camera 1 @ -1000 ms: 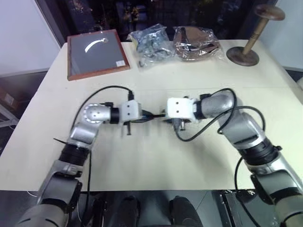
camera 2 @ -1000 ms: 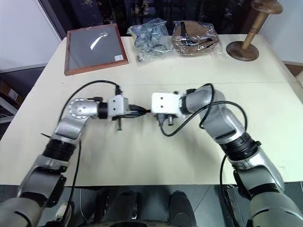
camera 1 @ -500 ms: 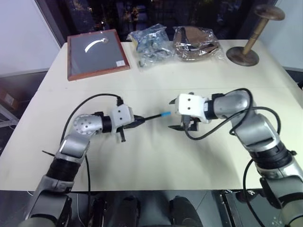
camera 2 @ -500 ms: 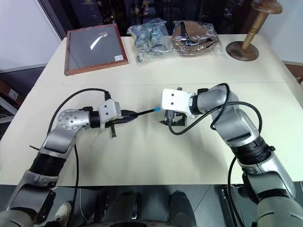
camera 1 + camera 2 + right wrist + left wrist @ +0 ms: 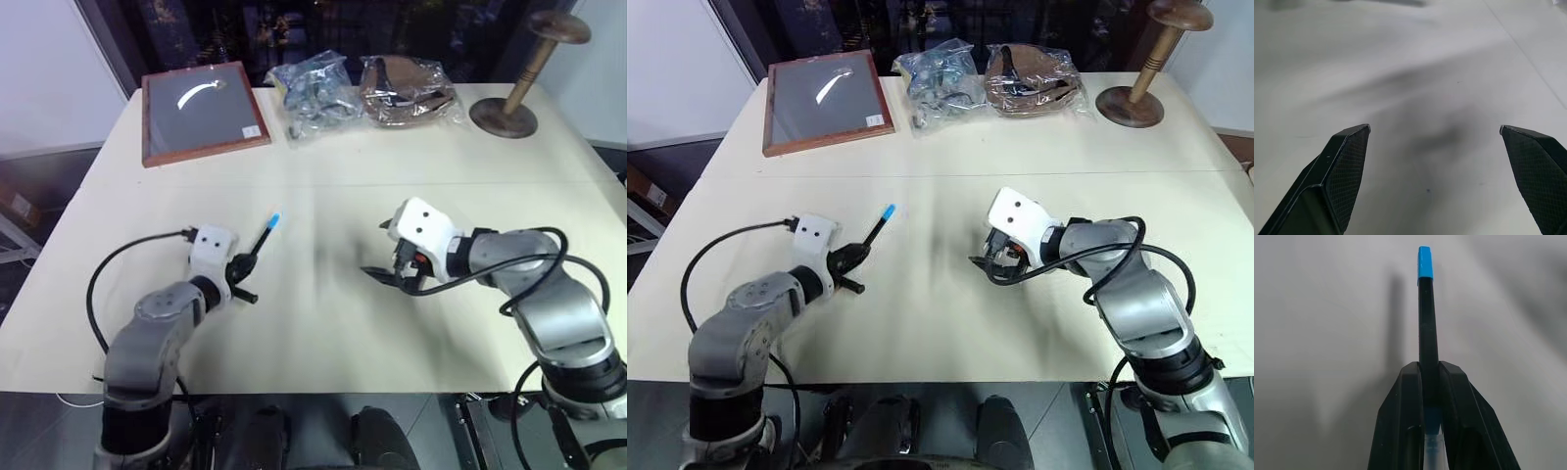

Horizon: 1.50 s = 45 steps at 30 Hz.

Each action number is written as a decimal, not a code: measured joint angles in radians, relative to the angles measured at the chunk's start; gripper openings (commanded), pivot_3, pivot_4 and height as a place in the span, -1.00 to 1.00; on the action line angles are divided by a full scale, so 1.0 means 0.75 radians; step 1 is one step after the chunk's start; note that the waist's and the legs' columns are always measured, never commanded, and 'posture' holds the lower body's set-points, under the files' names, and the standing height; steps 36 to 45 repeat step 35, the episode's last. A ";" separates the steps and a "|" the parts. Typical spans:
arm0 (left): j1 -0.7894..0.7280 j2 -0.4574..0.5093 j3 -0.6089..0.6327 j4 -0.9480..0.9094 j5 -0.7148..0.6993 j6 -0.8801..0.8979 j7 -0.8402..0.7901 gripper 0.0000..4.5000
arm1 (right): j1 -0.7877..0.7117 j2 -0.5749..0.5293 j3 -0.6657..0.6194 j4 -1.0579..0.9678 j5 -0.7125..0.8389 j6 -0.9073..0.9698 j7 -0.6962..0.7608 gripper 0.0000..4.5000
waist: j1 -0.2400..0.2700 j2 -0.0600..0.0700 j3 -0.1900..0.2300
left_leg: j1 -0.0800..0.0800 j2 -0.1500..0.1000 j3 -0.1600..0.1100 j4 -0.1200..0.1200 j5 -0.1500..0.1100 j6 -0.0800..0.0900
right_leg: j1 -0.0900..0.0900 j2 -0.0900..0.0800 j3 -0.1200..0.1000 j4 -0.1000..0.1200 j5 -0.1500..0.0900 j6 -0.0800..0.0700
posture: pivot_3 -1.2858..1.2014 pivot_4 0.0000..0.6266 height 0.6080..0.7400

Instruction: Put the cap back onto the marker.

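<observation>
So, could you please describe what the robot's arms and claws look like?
Both arms are silver-grey metal with black joint rings. Each wrist carries a white boxy housing, and a loose black cable loops along each arm. The left claw and right claw each have two black, tapering fingers; the right's pads are textured.

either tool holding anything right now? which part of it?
The left tool is shut on the marker, gripping the black barrel toward its rear; the blue cap sits on the far end. The right tool is open and empty.

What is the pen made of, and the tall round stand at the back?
The marker looks like smooth black plastic with a slight sheen, its cap bright blue plastic. The stand looks like turned wood, brown with a dull polish.
</observation>
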 measured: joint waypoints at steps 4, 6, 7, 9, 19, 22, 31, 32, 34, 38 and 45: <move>-0.001 -0.016 0.021 -0.063 -0.017 0.119 0.051 -1.00 | 0.020 -0.013 0.000 -0.014 0.040 0.016 -0.037 0.96 | 0.003 0.000 0.000 | 0.001 0.000 0.001 0.000 0.000 0.000 | 0.000 0.000 0.001 -0.003 0.000 0.000 | 0.03 -0.52 1.00; 0.008 -0.015 0.030 -0.069 -0.028 0.120 0.063 -0.78 | 0.026 -0.023 0.001 -0.014 0.055 0.016 -0.057 0.97 | 0.003 0.000 0.000 | 0.001 0.000 0.001 0.000 0.000 0.000 | 0.000 0.000 0.001 -0.003 0.000 0.000 | 0.03 -0.52 1.00; 0.012 -0.015 0.035 -0.070 -0.035 0.120 0.066 -0.54 | 0.026 -0.028 0.001 -0.014 0.065 0.016 -0.065 0.98 | 0.003 0.000 0.000 | 0.001 0.000 0.001 -0.001 0.000 0.000 | 0.000 0.000 0.001 -0.004 0.000 0.000 | 0.03 -0.52 1.00; 0.039 -0.012 0.043 -0.070 -0.042 0.120 0.072 -0.15 | 0.026 -0.031 0.002 -0.014 0.077 0.016 -0.082 0.98 | 0.001 0.000 0.000 | 0.001 0.001 0.002 -0.001 0.000 0.000 | 0.000 0.000 0.001 -0.004 0.000 0.000 | 0.03 -0.52 1.00; 0.036 0.059 0.073 -0.127 -0.101 0.093 0.078 0.98 | 0.026 -0.116 0.005 0.023 0.140 -0.071 -0.076 0.98 | 0.030 -0.001 0.000 | 0.001 0.000 0.003 0.000 0.000 0.000 | 0.000 0.000 0.002 -0.005 0.000 0.000 | 0.03 -0.52 1.00; 0.005 0.120 0.117 -0.212 -0.121 0.090 0.072 0.98 | 0.008 -0.151 0.002 0.085 0.169 -0.132 -0.025 0.98 | 0.029 -0.001 0.000 | 0.001 0.000 0.003 0.000 0.000 0.000 | 0.001 0.000 0.002 -0.006 0.000 0.000 | 0.03 -0.52 1.00; 0.050 0.276 0.388 -0.510 -0.385 0.262 0.032 0.98 | -0.028 -0.224 0.020 0.264 0.255 -0.323 0.198 0.98 | 0.028 -0.001 0.001 | 0.001 0.002 0.003 -0.001 0.000 0.000 | 0.001 0.000 0.002 -0.007 0.000 0.000 | 0.03 -0.52 1.00; 0.069 0.293 0.421 -0.510 -0.462 0.266 0.056 0.98 | -0.035 -0.224 0.023 0.279 0.263 -0.339 0.212 0.98 | 0.028 -0.001 0.001 | 0.001 0.002 0.003 -0.001 0.000 0.000 | 0.001 0.000 0.002 -0.007 0.000 0.000 | 0.03 -0.52 1.00; 0.098 0.313 0.463 -0.510 -0.603 0.266 0.119 0.98 | -0.051 -0.224 0.029 0.303 0.272 -0.366 0.229 0.98 | 0.031 -0.001 0.001 | 0.002 0.001 0.003 -0.001 0.000 0.000 | 0.001 0.000 0.003 -0.007 0.000 0.000 | 0.03 -0.52 1.00; 0.106 0.319 0.478 -0.510 -0.663 0.265 0.162 0.98 | -0.065 -0.221 0.035 0.316 0.271 -0.373 0.232 0.98 | 0.032 -0.001 0.001 | 0.002 0.001 0.003 0.000 0.000 0.000 | 0.002 0.000 0.003 -0.007 0.000 0.000 | 0.03 -0.52 1.00; 0.106 0.319 0.478 -0.510 -0.663 0.265 0.162 0.98 | -0.065 -0.221 0.035 0.316 0.271 -0.373 0.232 0.98 | 0.032 -0.001 0.001 | 0.002 0.001 0.003 0.000 0.000 0.000 | 0.002 0.000 0.003 -0.007 0.000 0.000 | 0.03 -0.52 1.00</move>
